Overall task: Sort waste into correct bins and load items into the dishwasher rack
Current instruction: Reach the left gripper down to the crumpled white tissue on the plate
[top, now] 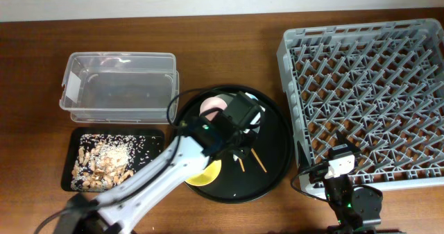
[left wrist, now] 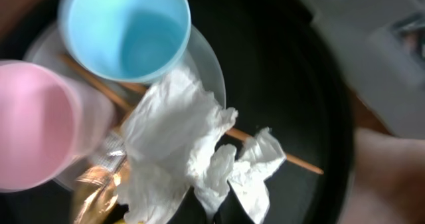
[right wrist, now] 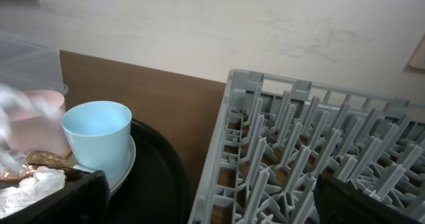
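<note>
I have the left gripper (top: pixel 243 123) clenched over the round black tray (top: pixel 274 175), holding the crumpled napkin (left wrist: pixel 179 137). Its fingertips show at the bottom of the wrist view, with paper pinched between them. The right gripper (right wrist: pixel 212 204) is spread wide and holds nothing, parked at the near left corner of the dishwasher rack (top: pixel 368 88).

By my reckoning the job is early. The food scraps (top: pixel 104 161) lie in the shallow black bin (top: pixel 158 135) at near left, so that part looks done. The clear tub (top: pixel 118 85) at far left appears to have no paper in it, though I can't be sure through the plastic.

The napkin hangs from the left gripper above the grey plate (left wrist: pixel 207 68), with a brown scrap (left wrist: pixel 99 184) just beside it. The blue cup (left wrist: pixel 123 28) and pink cup (left wrist: pixel 33 131) stand upright on that plate. The chopsticks (top: pixel 257 159) and yellow bowl (top: pixel 205 175) are on the round tray too. The rack is bare, so all the loading is left.
</note>
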Controlling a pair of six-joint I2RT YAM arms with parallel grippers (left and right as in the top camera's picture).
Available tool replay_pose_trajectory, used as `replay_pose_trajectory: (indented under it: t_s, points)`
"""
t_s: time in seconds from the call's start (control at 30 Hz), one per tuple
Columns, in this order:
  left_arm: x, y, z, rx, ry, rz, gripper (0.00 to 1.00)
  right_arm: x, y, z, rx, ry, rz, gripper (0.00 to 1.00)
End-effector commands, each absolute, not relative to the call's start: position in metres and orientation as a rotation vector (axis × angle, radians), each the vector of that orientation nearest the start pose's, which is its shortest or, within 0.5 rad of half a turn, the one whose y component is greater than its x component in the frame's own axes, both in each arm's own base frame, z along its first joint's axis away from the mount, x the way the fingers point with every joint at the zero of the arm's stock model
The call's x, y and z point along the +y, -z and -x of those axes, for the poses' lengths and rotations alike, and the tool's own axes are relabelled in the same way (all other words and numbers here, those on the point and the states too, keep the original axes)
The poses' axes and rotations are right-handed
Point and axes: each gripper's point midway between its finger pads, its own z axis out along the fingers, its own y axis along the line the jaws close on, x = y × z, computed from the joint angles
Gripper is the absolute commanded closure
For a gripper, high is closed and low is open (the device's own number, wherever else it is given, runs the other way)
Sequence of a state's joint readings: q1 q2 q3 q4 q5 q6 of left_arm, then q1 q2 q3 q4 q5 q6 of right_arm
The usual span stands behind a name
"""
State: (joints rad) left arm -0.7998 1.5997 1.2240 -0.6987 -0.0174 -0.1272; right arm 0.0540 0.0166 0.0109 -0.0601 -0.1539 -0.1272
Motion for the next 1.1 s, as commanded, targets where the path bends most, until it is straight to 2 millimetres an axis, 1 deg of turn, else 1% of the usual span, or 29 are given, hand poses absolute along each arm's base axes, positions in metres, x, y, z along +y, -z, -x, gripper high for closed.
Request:
replay_pose_trajectory:
  t_s: [0.0, 0.1, 0.17, 0.3, 0.33, 0.43, 0.47, 0.57, 0.83, 0.9, 1.0, 1.07]
  points:
    - [-0.282, -0.082, -0.275, 2.619, 0.260, -0.892, 0.97, 0.040, -0.158, -0.243, 1.623, -0.079, 0.254, 0.01]
    - [-0.288, -0.072, -0.281, 2.613, 0.264, -0.890, 0.97, 0.040, -0.158, -0.243, 1.623, -0.079, 0.254, 0.01]
    - [-0.289, -0.071, -0.283, 2.607, 0.262, -0.887, 0.92, 0.040, -0.158, -0.243, 1.623, -0.079, 0.254, 0.01]
    - [-0.288, -0.072, -0.287, 2.592, 0.239, -0.874, 0.71, 0.040, -0.158, -0.243, 1.622, -0.078, 0.254, 0.01]
    - [-0.288, -0.072, -0.288, 2.591, 0.239, -0.874, 0.69, 0.040, -0.158, -0.243, 1.623, -0.079, 0.254, 0.01]
    - [-0.282, -0.072, -0.292, 2.583, 0.182, -0.857, 0.67, 0.040, -0.158, -0.243, 1.623, -0.079, 0.254, 0.01]
    - [-0.280, -0.071, -0.293, 2.582, 0.169, -0.854, 0.66, 0.040, -0.158, -0.243, 1.623, -0.079, 0.254, 0.01]
    - [-0.279, -0.066, -0.293, 2.593, 0.157, -0.858, 0.64, 0.040, -0.158, -0.243, 1.623, -0.079, 0.254, 0.01]
    - [-0.278, -0.040, -0.292, 2.644, 0.121, -0.878, 0.66, 0.040, -0.158, -0.243, 1.623, -0.079, 0.254, 0.01]
    - [-0.278, -0.039, -0.291, 2.646, 0.120, -0.879, 0.73, 0.040, -0.158, -0.243, 1.623, -0.079, 0.254, 0.01]
    - [-0.278, -0.039, -0.292, 2.643, 0.123, -0.878, 0.90, 0.040, -0.158, -0.243, 1.623, -0.078, 0.254, 0.02]
    - [-0.278, -0.039, -0.292, 2.643, 0.123, -0.878, 0.98, 0.040, -0.158, -0.243, 1.623, -0.079, 0.254, 0.01]
